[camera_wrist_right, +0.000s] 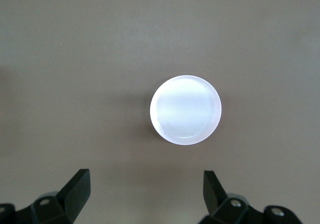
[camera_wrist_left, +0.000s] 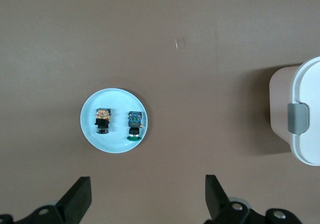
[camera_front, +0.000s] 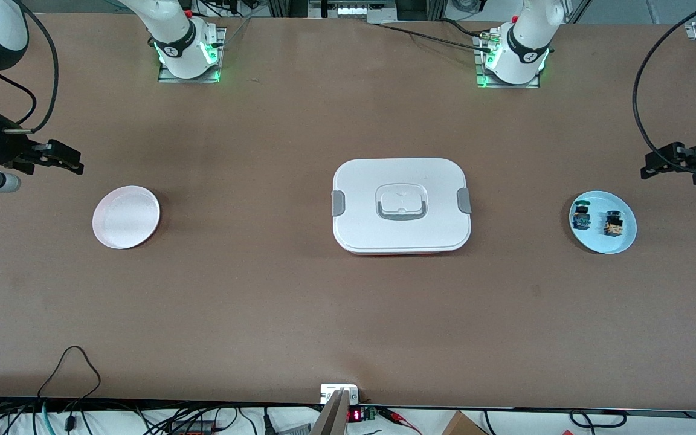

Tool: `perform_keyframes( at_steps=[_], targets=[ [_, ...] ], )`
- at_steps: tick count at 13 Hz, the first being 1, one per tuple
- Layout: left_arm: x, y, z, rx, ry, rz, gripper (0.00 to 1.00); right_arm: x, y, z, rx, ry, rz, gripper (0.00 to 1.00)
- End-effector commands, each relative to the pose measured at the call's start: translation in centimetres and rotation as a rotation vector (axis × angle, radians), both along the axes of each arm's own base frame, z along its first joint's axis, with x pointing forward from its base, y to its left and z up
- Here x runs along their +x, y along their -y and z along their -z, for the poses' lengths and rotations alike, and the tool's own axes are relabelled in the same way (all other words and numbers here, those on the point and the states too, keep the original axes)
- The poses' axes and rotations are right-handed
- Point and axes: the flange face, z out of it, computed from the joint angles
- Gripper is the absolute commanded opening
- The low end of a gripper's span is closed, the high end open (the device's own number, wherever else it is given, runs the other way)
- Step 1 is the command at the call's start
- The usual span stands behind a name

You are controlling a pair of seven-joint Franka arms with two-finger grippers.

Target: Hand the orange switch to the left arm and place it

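Observation:
The orange switch (camera_front: 613,223) lies on a light blue plate (camera_front: 602,241) at the left arm's end of the table, beside a green-capped blue switch (camera_front: 580,215). In the left wrist view the orange switch (camera_wrist_left: 102,120) and the green one (camera_wrist_left: 135,125) lie side by side on the plate (camera_wrist_left: 114,141). My left gripper (camera_front: 656,163) hangs open and empty over the table beside that plate; its fingers (camera_wrist_left: 75,199) show wide apart. The white box (camera_front: 401,181) stands at the table's middle. My right gripper (camera_front: 67,158) is open and empty over the table near a white plate (camera_front: 126,217).
The white plate (camera_wrist_right: 185,109) is empty and lies at the right arm's end. The box's clip side (camera_wrist_left: 300,119) shows in the left wrist view. Cables hang along the table's edge nearest the front camera (camera_front: 76,368).

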Motion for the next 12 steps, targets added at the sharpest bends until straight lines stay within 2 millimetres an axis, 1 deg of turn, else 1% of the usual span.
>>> perform_keyframes(
  at_steps=[1, 3, 5, 7, 8, 10, 12],
  targets=[
    [-2.8, 0.4, -0.2, -0.011, 0.01, -0.027, 1.0, -0.3, -0.6, -0.7, -0.009, -0.001, -0.001, 1.0],
    [-3.3, 0.4, -0.3, -0.01, 0.012, -0.032, 1.0, -0.3, -0.9, -0.7, -0.009, -0.001, -0.008, 1.0],
    [-3.2, 0.7, -0.5, 0.01, 0.006, -0.069, 1.0, -0.3, -1.0, -0.7, -0.009, -0.001, -0.009, 1.0],
    [-3.2, 0.7, -0.4, 0.009, 0.003, -0.071, 1.0, -0.3, -1.7, -0.7, -0.008, 0.0, -0.021, 1.0],
    [-3.1, 0.6, -0.3, 0.008, 0.003, -0.066, 1.0, -0.3, -1.7, -0.7, -0.008, 0.002, -0.021, 1.0],
    [-2.8, 0.4, 0.0, 0.001, 0.006, -0.072, 1.0, -0.3, -1.7, -1.1, -0.008, 0.008, -0.023, 1.0],
    [-2.2, -0.2, -0.5, -0.004, 0.016, -0.09, 1.0, -0.3, -2.2, -1.3, -0.009, 0.011, -0.034, 1.0]
  ],
)
